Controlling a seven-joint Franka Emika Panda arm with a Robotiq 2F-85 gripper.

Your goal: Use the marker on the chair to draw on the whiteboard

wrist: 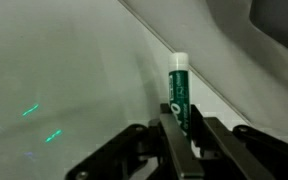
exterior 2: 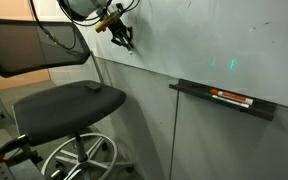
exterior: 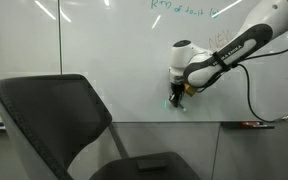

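My gripper (wrist: 187, 124) is shut on a green marker (wrist: 179, 85) with a white end. The marker points at the glossy whiteboard (wrist: 64, 70), and its far end lies at or very near the surface. In both exterior views the gripper (exterior: 178, 94) (exterior 2: 124, 36) is right up at the whiteboard (exterior: 104, 50) (exterior 2: 214, 40), above and beyond the chair. The dark office chair (exterior: 54, 110) has its padded seat (exterior 2: 69, 100) below the arm. Short green strokes (wrist: 39, 122) show on the board to the left of the marker.
A black ledge (exterior 2: 224, 103) under the board carries a flat red-and-black item (exterior 2: 232, 97) (exterior: 254, 123). Faint green handwriting (exterior: 179, 8) runs along the board's top. A black cable hangs from the arm (exterior: 250, 95). The chair's wheeled base (exterior 2: 79, 160) stands on the floor.
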